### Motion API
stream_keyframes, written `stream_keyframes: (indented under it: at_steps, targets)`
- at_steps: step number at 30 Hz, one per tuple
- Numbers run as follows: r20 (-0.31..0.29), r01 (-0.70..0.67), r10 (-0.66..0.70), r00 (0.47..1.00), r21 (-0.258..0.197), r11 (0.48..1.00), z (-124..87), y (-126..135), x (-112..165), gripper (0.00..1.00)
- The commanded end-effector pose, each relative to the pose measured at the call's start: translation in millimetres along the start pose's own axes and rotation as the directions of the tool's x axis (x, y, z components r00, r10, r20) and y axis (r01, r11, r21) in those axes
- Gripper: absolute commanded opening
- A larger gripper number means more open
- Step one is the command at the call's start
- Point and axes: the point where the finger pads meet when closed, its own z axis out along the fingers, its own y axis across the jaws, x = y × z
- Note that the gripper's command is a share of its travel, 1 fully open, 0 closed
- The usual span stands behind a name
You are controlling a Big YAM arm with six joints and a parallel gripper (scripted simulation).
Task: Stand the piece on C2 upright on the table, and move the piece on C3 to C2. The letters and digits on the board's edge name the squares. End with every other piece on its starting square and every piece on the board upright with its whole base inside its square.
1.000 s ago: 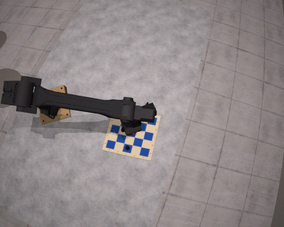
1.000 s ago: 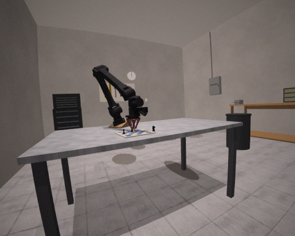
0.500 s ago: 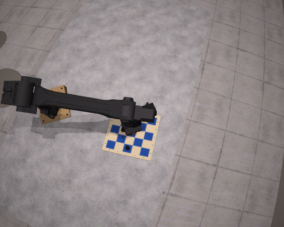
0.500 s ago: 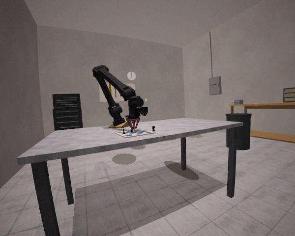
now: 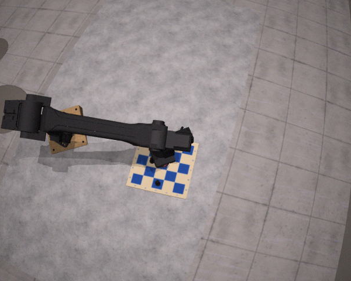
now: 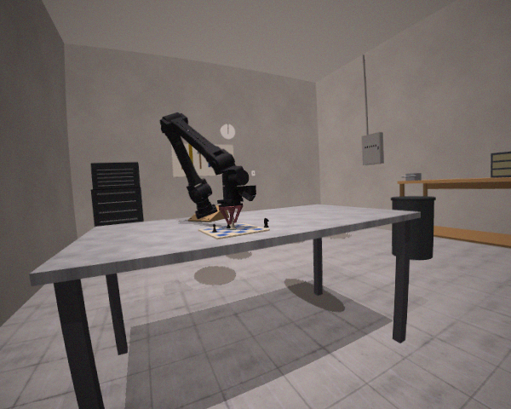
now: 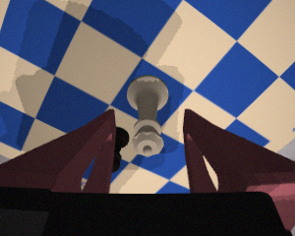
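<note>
The blue-and-cream board (image 5: 162,170) lies on the grey table, and also shows in the side view (image 6: 232,230). My gripper (image 7: 148,118) hangs low over the board with its dark red fingers apart. A white piece (image 7: 147,125) stands upright between them, with a gap on each side. A small black piece (image 7: 122,140) stands close by the left finger. In the top view the arm hides the white piece, and the gripper (image 5: 162,163) is over the board's middle. Another black pawn (image 5: 157,182) stands near the board's front edge. A black knight (image 6: 266,221) stands upright on the table beside the board.
The arm's wooden base plate (image 5: 67,129) is left of the board. A black bin (image 6: 412,227) and a wooden bench (image 6: 467,182) stand off the table to the right.
</note>
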Motion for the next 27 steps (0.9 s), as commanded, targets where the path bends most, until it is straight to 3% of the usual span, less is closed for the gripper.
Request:
stream_keyframes:
  at_steps: [1, 5, 6, 27]
  targets:
    - [0.017, -0.012, 0.012, 1.0, 0.007, 1.0, -3.5, -11.2, -5.2, 0.4]
    - [0.017, -0.012, 0.012, 1.0, 0.007, 1.0, -3.5, -11.2, -5.2, 0.4]
    - [0.017, -0.012, 0.012, 1.0, 0.007, 1.0, -3.5, -11.2, -5.2, 0.0]
    - [0.017, -0.013, 0.013, 1.0, 0.007, 1.0, -3.5, -11.2, -5.2, 0.0]
